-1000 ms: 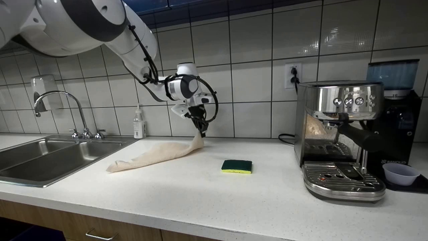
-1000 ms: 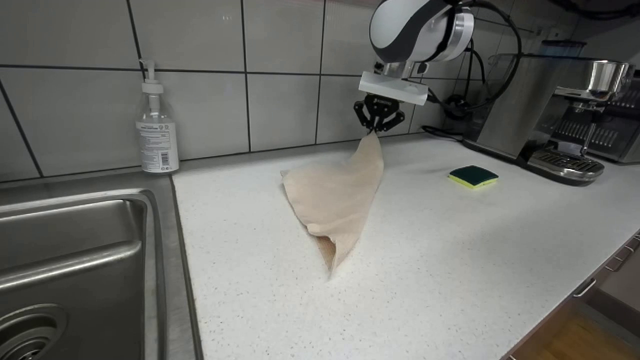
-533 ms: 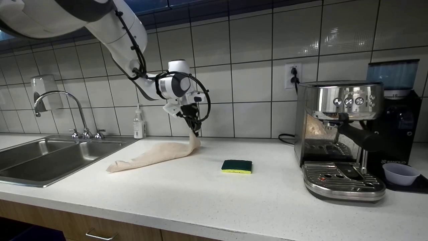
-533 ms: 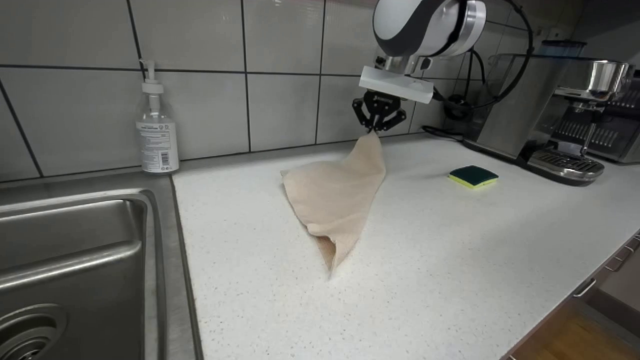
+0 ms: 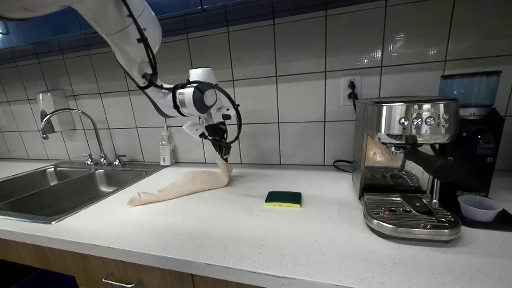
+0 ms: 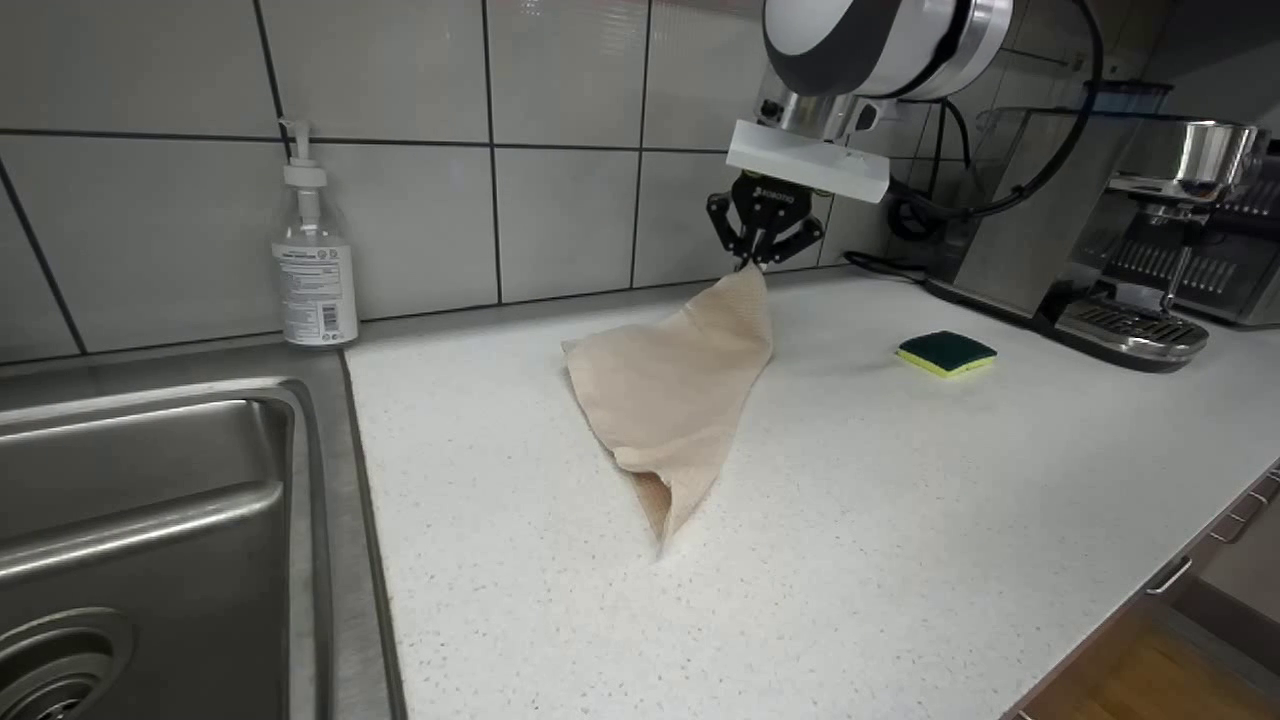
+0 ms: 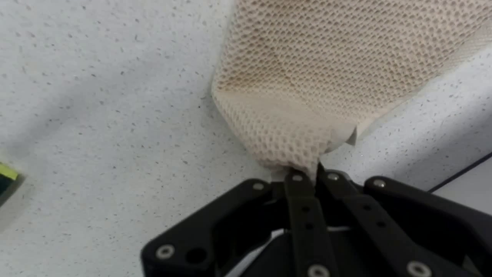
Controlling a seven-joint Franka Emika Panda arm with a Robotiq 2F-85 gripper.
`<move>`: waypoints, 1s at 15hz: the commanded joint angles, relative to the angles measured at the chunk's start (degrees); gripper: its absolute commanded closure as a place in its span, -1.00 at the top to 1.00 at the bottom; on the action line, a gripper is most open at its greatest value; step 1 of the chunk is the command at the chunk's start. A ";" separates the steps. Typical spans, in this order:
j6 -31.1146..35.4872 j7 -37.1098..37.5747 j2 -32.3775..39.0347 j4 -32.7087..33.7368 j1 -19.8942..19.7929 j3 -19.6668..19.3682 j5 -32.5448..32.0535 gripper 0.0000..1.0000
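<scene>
A beige textured cloth [image 5: 196, 182] lies on the white counter, with one corner raised at the wall side. It also shows in an exterior view [image 6: 670, 390] and in the wrist view [image 7: 346, 57], where it folds over near the fingers. My gripper [image 5: 224, 159] is shut on the raised corner, a little above the counter; the pinch shows in an exterior view [image 6: 750, 265] and the wrist view [image 7: 316, 175]. The pinched tip is hidden between the fingers. A green and yellow sponge [image 5: 283, 199] lies apart from the cloth; its corner shows in the wrist view [image 7: 7, 179].
A steel double sink [image 6: 350, 520] with a faucet [image 5: 96, 132] adjoins the counter. A pump bottle [image 6: 315, 280] stands at the sink's back corner. A coffee machine [image 5: 408, 116], a black grinder [image 5: 472, 156] and a small bowl [image 5: 480, 208] stand at the far end. A tiled wall runs behind.
My gripper has moved a short way toward the sink side with the cloth's corner in it. The raised corner bends over more. The cloth's far end and the sponge stay put.
</scene>
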 commanded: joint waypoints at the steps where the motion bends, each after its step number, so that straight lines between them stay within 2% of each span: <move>1: 1.70 1.96 -5.32 -6.84 1.54 -0.17 -1.46 -0.98; 7: 2.30 5.97 -7.85 -10.62 3.96 -0.43 -3.24 -0.98; 15: 1.66 7.51 -7.49 -10.18 4.25 0.41 -4.02 -0.98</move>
